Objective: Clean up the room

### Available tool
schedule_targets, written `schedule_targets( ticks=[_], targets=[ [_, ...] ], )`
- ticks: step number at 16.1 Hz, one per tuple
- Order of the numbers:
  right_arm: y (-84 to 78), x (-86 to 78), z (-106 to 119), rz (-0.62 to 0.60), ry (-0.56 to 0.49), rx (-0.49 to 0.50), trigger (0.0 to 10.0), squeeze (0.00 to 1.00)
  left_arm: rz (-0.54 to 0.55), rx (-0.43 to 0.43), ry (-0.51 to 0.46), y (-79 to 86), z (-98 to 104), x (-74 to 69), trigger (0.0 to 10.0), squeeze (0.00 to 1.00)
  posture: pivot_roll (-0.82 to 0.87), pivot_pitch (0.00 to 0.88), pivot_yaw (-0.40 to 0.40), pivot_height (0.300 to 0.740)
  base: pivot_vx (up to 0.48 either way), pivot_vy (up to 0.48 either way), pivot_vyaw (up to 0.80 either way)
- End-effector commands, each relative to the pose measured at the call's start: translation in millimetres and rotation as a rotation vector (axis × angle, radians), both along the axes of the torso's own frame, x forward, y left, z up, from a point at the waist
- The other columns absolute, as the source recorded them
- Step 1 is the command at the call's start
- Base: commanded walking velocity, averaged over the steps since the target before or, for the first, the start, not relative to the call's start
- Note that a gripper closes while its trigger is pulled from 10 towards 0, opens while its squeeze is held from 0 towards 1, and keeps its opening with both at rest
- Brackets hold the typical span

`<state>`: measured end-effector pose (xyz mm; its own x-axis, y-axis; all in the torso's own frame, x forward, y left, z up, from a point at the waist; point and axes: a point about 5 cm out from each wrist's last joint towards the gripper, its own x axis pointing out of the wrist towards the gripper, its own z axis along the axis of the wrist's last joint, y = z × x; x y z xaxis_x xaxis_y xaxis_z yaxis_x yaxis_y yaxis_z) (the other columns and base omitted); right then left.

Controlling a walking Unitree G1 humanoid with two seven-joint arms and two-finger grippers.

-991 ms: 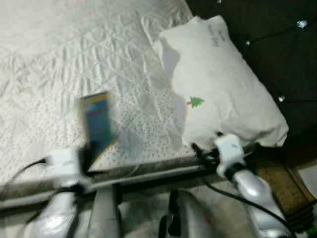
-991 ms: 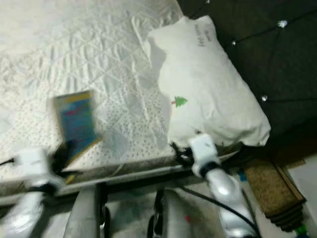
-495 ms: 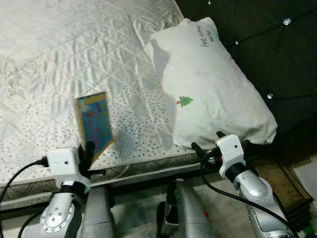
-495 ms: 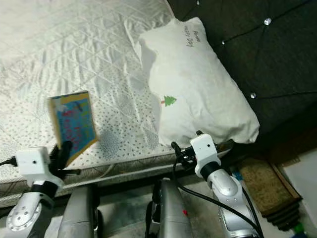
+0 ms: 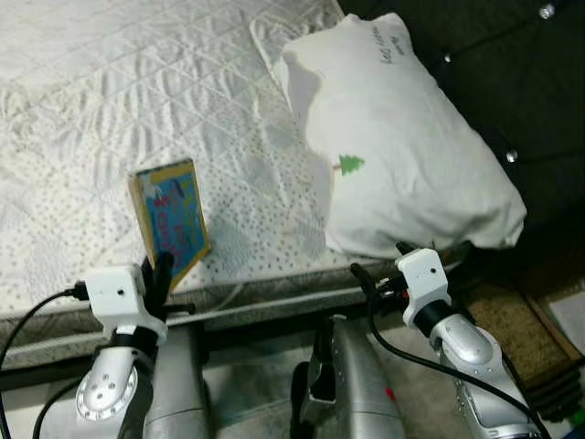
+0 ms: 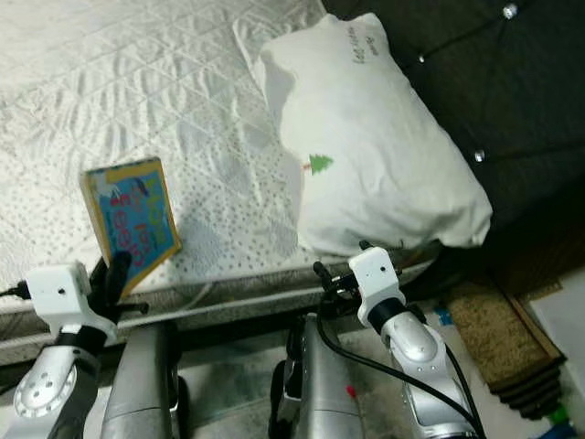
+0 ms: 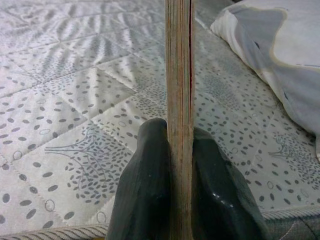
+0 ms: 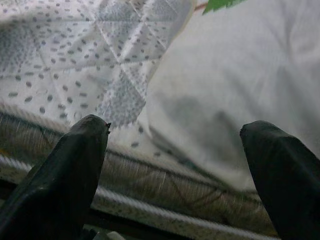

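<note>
- Two grippers up at the near edge of the white quilted mattress [image 5: 110, 110], patterned with small grey leaf dots.
- Left gripper [image 5: 157, 274] pinches the bottom edge of a thin hardboard picture book with a yellow border and blue cover [image 5: 171, 222]. The book stands upright above the near left part of the bed, cover tilted a little to the right.
- Left wrist view: both black fingers [image 7: 145, 185] clamp the book's layered page edge [image 7: 179, 90], one on each side, gripping low down.
- Right gripper [image 8: 175, 165] spread wide, holding nothing, pointed at the near corner of the large white pillow with a small green tree print [image 5: 393, 155]. The pillow lies at the right of the bed against the dark tufted headboard [image 5: 512, 101].
- Risk: the grip sits at one low edge, with most of the book standing above the fingers. A quick swing or a turn of the body could lever the book round in the pads, or slip it out onto the mattress or down over the near edge.
- Risk: the smooth board cover gives little friction, so any loosening likely drops it.
- Risk: the right gripper sits just beside the pillow corner and bed rim. Stepping or reaching forward could snag the fabric or drag the pillow off the right side.
- Book's destination cannot be judged from here.
</note>
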<state>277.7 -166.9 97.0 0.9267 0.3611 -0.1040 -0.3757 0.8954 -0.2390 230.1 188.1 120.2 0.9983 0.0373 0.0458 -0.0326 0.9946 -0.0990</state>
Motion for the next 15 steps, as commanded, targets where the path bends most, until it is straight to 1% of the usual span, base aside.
schedule_targets(
  ticks=[1, 3, 4, 5, 6, 7, 8, 9, 10, 11, 12, 13, 14, 15],
  targets=[
    [-4.0, -3.0, -5, -0.011, 0.021, -0.006, 10.0, 0.00, 0.006, 0.004, 0.054, 3.4, -10, 0.4, 10.0, 0.00, 0.09, 0.255, -0.119, 0.539, 0.000, 0.000, 0.00],
    [-3.6, -1.8, -3, -0.012, 0.010, -0.009, 10.0, 0.00, 0.021, -0.070, 0.058, 7.9, -9, 15.9, 10.0, 0.00, 0.09, 0.255, -0.119, 0.539, 0.000, 0.000, 0.00],
    [-3.6, -0.8, -1, -0.013, 0.001, -0.010, 10.0, 0.00, -0.001, -0.121, 0.048, 4.7, -4, 26.8, 10.0, 0.00, 0.07, 0.241, -0.129, 0.539, 0.000, 0.000, 0.00],
    [-3.9, -0.2, 0, -0.013, -0.005, -0.011, 10.0, 0.00, -0.019, -0.159, 0.051, 1.3, -2, 32.3, 10.0, 0.00, 0.07, 0.240, -0.129, 0.539, 0.000, 0.000, 0.00],
    [-3.9, 0.4, 2, -0.013, -0.011, -0.013, 10.0, 0.00, -0.041, -0.178, 0.073, -2.5, -3, 36.7, 10.0, 0.00, 0.06, 0.237, -0.130, 0.539, 0.000, 0.000, 0.00],
    [-4.0, 1.0, 3, -0.013, -0.019, -0.017, 10.0, 0.00, -0.079, -0.197, 0.115, -8.6, -5, 44.4, 10.0, 0.00, 0.06, 0.234, -0.132, 0.539, 0.000, 0.000, 0.00],
    [-4.6, 1.1, 3, -0.013, -0.022, -0.020, 10.0, 0.00, -0.109, -0.221, 0.121, -13.3, -4, 51.5, 10.0, 0.00, 0.05, 0.231, -0.134, 0.539, 0.000, 0.000, 0.00],
    [-4.8, 1.0, 3, -0.013, -0.023, -0.022, 10.0, 0.00, -0.123, -0.255, 0.119, -15.6, -3, 55.0, 10.0, 0.00, 0.04, 0.226, -0.136, 0.539, 0.000, 0.000, 0.00],
    [-5.0, 0.7, 4, -0.011, -0.027, -0.027, 10.0, 0.00, -0.147, -0.272, 0.109, -18.0, 1, 62.6, 10.0, 0.00, 0.04, 0.222, -0.138, 0.539, 0.000, 0.000, 0.00],
    [-4.8, 0.9, 6, -0.006, -0.035, -0.037, 10.0, 0.00, -0.147, -0.283, 0.108, -17.2, 5, 72.1, 10.0, 0.00, 0.04, 0.222, -0.138, 0.539, 0.000, 0.000, 0.00],
    [-5.4, 0.9, 6, -0.007, -0.036, -0.040, 10.0, 0.00, -0.151, -0.295, 0.112, -17.7, 7, 76.7, 10.0, 0.00, 0.03, 0.221, -0.144, 0.539, 0.000, 0.000, 0.00],
    [-6.7, 1.1, 7, -0.008, -0.040, -0.045, 10.0, 0.00, -0.180, -0.311, 0.134, -21.0, 8, 84.6, 10.0, 0.00, 0.02, 0.221, -0.150, 0.539, 0.000, 0.000, 0.00],
    [-7.0, 1.0, 8, -0.007, -0.043, -0.049, 10.0, 0.00, -0.206, -0.313, 0.140, -23.8, 8, 87.8, 10.0, 0.00, 0.02, 0.221, -0.150, 0.539, 0.000, 0.000, 0.00],
    [-7.3, 0.7, 9, -0.003, -0.053, -0.059, 10.0, 0.00, -0.252, -0.357, 0.143, -30.2, 10, 92.3, 10.0, 0.00, 0.01, 0.223, -0.153, 0.539, 0.000, 0.000, 0.00]
  ],
)
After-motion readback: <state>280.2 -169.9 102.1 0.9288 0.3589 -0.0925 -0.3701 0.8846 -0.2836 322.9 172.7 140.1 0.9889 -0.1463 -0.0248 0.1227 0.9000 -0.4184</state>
